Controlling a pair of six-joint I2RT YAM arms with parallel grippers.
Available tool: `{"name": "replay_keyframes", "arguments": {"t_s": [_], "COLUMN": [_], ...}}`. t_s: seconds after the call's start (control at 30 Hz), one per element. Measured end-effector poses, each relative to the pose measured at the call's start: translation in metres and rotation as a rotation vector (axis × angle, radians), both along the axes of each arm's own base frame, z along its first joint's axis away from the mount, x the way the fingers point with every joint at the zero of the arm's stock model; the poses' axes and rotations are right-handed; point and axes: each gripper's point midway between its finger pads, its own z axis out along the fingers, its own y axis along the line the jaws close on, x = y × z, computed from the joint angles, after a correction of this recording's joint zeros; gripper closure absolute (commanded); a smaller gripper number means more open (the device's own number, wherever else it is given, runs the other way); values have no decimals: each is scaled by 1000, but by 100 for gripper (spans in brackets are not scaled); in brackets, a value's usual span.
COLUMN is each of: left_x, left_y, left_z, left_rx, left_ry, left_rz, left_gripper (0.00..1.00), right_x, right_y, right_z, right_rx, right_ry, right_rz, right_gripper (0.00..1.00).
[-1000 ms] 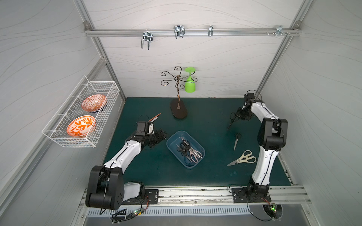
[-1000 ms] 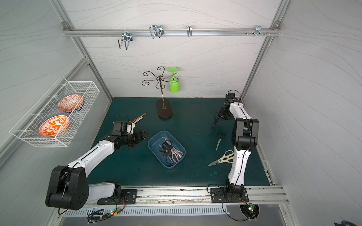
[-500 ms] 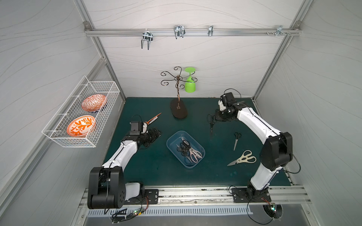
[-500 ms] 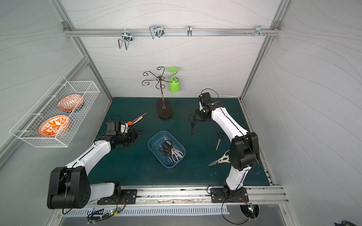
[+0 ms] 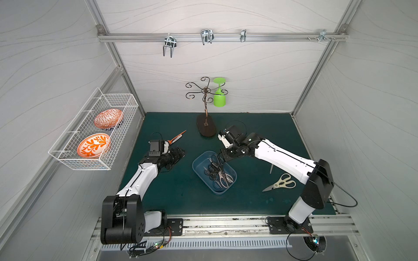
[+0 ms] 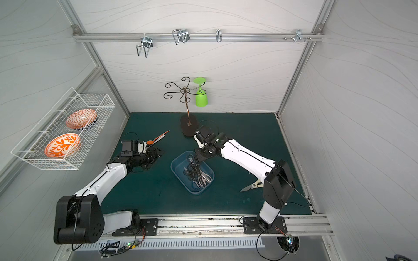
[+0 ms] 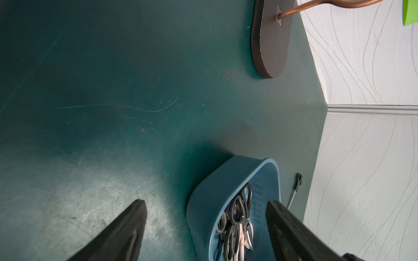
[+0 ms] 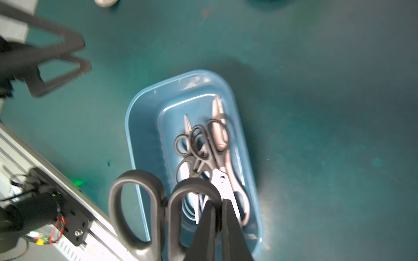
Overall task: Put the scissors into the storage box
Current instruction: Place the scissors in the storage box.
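The black scissors [image 8: 138,214] hang in the right pincer [image 8: 218,204], which is clamped tight on one of their handle loops, with the loops over one end of the box [image 8: 135,140]. A second ago that arm was far off at the right rear of the surface [image 5: 176,194]. It has since swung across, so this pair probably needs only lowering and release.

Count:
- One pair is held.
- A tangled heap [image 8: 203,153] lies in the single box: at least four pairs, black and pink among them, exact number unclear.
- Two pairs lie on the surface on the right arm's side, a cream pair [image 5: 281,182] and a small black pair [image 7: 298,180].

The left pincer [image 7: 205,202] gapes empty, low beside the box.
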Motion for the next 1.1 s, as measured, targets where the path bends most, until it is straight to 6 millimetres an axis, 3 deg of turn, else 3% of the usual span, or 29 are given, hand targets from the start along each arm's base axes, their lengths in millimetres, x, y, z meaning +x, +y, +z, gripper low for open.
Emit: {"name": "replay_keyframes", "arguments": {"t_s": [0.2,0.57,0.83,0.87,0.93,1.1], "left_x": [0,0,0,0,0,0], "left_y": [0,0,-1,-1,-1,-1], "left_z": [0,1,0,0,0,1], "left_rx": [0,-7,-8,-8,-9,-10], "left_ry": [-1,1,2,2,2,2], "left_rz": [0,4,3,4,4,5], "left_gripper": [13,13,13,13,13,13], "right_x": [1,8,11,12,13,14], "right_y": [25,28,41,42,44,43], "right_z": [-33,-77,-99,-101,-105,-106], "right_rx": [-71,-182,-218,-221,-229,-236], "right_ry": [2,-4,4,4,4,-3], "right_rz": [64,99,123,124,124,121], "right_gripper": [100,100,100,97,82,74]}}
